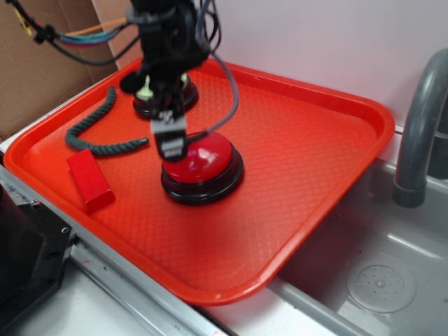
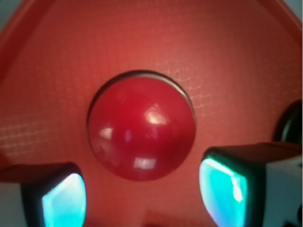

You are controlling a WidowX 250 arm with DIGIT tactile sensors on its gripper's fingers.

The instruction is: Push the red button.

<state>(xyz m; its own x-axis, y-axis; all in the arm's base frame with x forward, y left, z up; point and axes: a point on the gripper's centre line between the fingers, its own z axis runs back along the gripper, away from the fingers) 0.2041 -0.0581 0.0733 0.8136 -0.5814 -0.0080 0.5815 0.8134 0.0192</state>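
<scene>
The red button (image 1: 203, 168) sits mid-tray, a bit left of centre in the exterior view, on the red tray (image 1: 315, 161). The gripper (image 1: 170, 143) hangs right over the button's left edge, blurry there, so contact is hard to call. In the wrist view the fingers (image 2: 64, 198) are spread wide, one at lower left and one at lower right, with the button (image 2: 141, 126) between and above them, nothing held. Upper left of the tray: a green button (image 1: 145, 91), a dark rope (image 1: 98, 129) and a red block (image 1: 89, 180).
</scene>
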